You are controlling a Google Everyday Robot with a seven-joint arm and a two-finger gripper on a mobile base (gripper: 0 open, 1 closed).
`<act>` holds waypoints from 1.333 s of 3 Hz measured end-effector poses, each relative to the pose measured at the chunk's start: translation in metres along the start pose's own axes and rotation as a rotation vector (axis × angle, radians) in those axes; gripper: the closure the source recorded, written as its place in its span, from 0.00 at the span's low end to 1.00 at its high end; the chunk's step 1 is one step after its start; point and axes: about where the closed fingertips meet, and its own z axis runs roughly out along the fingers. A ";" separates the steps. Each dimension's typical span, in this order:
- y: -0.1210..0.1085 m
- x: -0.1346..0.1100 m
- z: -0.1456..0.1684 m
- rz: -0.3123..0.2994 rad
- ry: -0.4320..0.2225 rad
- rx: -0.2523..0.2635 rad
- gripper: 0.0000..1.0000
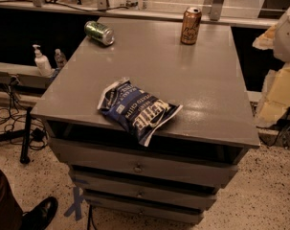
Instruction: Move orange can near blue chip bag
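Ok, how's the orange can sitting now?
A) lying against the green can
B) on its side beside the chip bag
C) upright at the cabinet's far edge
C: the orange can stands upright at the far edge, well apart from the blue Kettle chip bag; the gripper is partly in view at the right edge.

Gripper point(277, 92) seen at right frame edge, just off counter point(202, 80) right side: cream-yellow blocky shells, outlines ragged. Above it, arm segment point(288, 30) shown as pale grey-white rounded casing; small tan piece point(263, 38) seen at its left. Surface markings cannot be told.
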 end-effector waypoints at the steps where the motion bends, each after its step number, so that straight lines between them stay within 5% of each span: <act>1: 0.000 0.000 0.000 0.000 0.000 0.000 0.00; 2: -0.018 -0.001 0.011 0.028 -0.042 0.035 0.00; 4: -0.104 -0.007 0.072 0.174 -0.180 0.157 0.00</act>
